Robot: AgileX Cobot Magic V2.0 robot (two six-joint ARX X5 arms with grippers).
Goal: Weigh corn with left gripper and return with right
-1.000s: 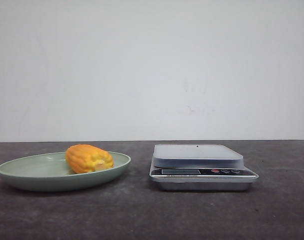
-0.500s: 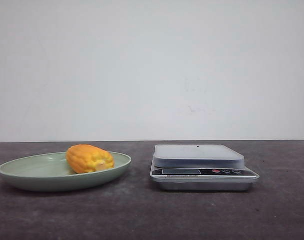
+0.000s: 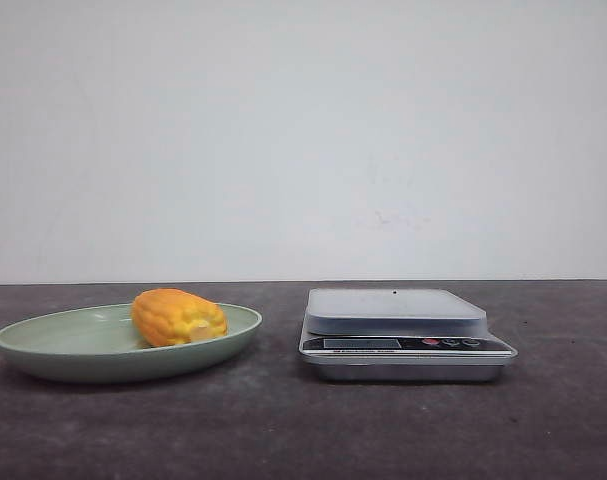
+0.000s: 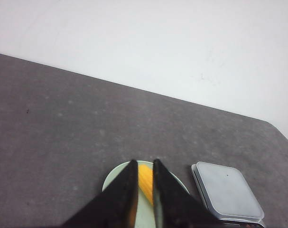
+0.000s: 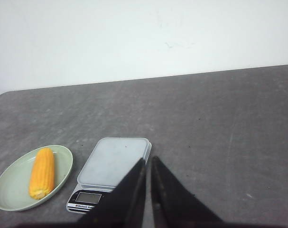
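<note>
A: Fingers of the left gripper [image 4: 144, 190] stand nearly pressed together, only a thin slit between the tips, pinching nothing. They hang high, aimed nearly level out over the table.

B: And the other arm?

A: Fingers of the right gripper [image 5: 147, 183] look the same: tips almost touching, nothing between them. They hover short of the scale [image 5: 110, 164], well clear of it.

B: Location of the corn [image 3: 179, 317]?

A: Lying on its side in the plate [image 3: 43, 345], toward the edge nearest the scale. From the right wrist view the cob [image 5: 42, 172] runs lengthwise across the dish. Untouched by either arm.

B: Scale status?

A: Scale [image 3: 403, 335] sits on the table [image 3: 283, 430] just right of the plate, a small gap between them. Its weighing platform is bare. I cannot read the display from here.

B: Progress, then?

A: My judgement: nothing done. Corn not yet picked up, not yet weighed, not yet returned. All of it is left: left arm opens, descends, grips the cob, carries it to the platform, releases; then the right arm takes it back to the plate.

B: Any change against the frames from a second and half a second ago?

A: Both grippers have closed from wide open. From the front, corn, plate and scale sit where they sat; no arm has entered that view.
</note>
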